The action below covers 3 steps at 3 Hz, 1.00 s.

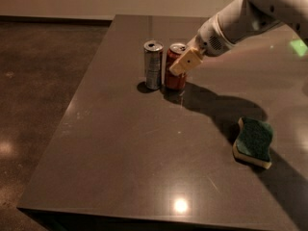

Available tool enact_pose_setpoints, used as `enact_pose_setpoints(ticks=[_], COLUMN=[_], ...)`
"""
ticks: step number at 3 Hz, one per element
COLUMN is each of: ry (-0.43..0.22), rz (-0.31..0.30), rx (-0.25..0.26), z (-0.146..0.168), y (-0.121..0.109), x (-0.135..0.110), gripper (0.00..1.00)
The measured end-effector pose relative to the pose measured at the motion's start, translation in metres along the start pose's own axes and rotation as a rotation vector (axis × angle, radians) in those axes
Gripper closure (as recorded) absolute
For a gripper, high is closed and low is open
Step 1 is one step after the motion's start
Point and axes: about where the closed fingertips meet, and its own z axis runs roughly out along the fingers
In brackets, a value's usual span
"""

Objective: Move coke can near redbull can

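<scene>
The coke can (173,76), short and red with a silver top, stands low on the dark table (134,158), right beside the redbull can (153,64). The redbull can is taller, slim and silver-grey, and stands upright just left of the coke can, nearly touching it. My gripper (179,61) reaches in from the upper right and is shut on the coke can's upper half. One tan finger (186,61) shows in front of the can; the other is hidden behind it.
A green and yellow sponge (253,141) lies at the table's right side, nearer the front. The table's left edge runs close to the redbull can, with dark floor (43,81) beyond it. My arm's shadow falls across the table's middle right.
</scene>
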Motion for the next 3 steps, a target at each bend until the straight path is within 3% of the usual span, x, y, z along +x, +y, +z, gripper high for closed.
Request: enact_pose_setpoints(ticks=[1, 2, 3], ry=[0.011, 0.027, 0.036], rz=[-0.027, -0.052, -0.064], rx=[-0.034, -0.05, -0.053], z=[0.008, 0.017, 0.022], y=[0.014, 0.022, 0.025], x=[0.003, 0.006, 0.008], gripper=[1.0, 0.87, 0.64])
